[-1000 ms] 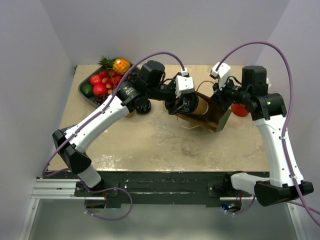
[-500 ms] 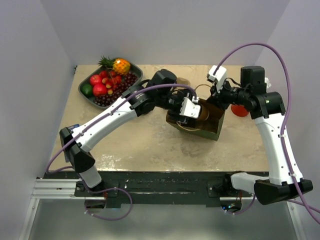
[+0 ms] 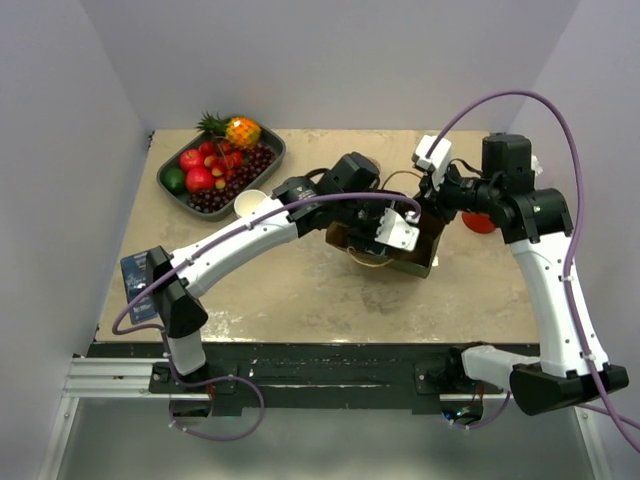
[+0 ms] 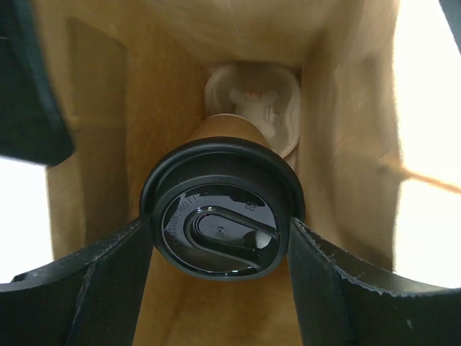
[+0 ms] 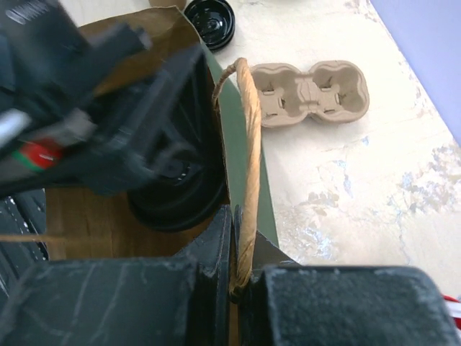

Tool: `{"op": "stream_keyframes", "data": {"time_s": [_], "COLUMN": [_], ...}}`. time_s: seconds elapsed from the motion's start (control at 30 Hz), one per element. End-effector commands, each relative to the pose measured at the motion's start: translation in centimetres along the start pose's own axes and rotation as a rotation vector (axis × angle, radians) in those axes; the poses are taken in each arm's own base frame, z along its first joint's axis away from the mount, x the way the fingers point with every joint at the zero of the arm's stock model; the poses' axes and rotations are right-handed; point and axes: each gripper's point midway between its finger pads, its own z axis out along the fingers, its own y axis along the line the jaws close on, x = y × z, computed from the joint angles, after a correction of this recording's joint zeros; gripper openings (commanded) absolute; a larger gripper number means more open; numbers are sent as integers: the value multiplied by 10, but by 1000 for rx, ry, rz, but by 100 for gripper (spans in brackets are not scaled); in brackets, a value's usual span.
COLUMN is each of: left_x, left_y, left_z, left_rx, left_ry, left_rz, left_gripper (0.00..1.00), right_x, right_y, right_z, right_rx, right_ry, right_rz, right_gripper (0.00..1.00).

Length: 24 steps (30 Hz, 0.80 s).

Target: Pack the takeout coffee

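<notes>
Your coffee cup point(image 4: 232, 128) sits inside the paper bag point(image 4: 108, 144), its long axis running straight away from the left wrist camera, base toward the bag's floor, black lid point(image 4: 220, 227) facing the lens. The left gripper point(image 4: 220, 249) is clamped on it by the sides of the lid, fingers point(image 4: 108, 281) at 9 and 3 o'clock. The right gripper point(image 5: 241, 270) is pinched closed on the bag's rim at the twine handle point(image 5: 250, 144). From above, an open cup point(image 3: 250, 203) stands at about the bag's 9 o'clock

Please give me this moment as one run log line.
left gripper: shut on lidded coffee cup, inside paper bag | right gripper: shut on paper bag edge | pulp carrier: empty, outside bag
</notes>
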Motion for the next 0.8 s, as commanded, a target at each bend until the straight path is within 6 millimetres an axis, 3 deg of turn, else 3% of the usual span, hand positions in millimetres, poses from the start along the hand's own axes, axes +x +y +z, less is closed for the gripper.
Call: {"op": "stream_keyframes", "data": {"time_s": [0.0, 0.13, 0.37, 0.77], "left_x": [12, 14, 38, 35], "left_y": [13, 17, -5, 1], "left_z": [9, 5, 12, 15], "left_rx": [-93, -146, -116, -201], "left_ry": [80, 90, 171, 142], "left_rz": [-38, 13, 108, 183], "left_gripper": [0, 0, 0, 0], "right_x": [-10, -1, -11, -10], "right_y": [18, 29, 34, 61], "right_z": [-13, -16, -22, -17], "right_rx": [-29, -60, -48, -129], "right_ry": [-53, -39, -102, -118], "right_rz": [-105, -137, -163, -231], "right_gripper": [0, 0, 0, 0]}}
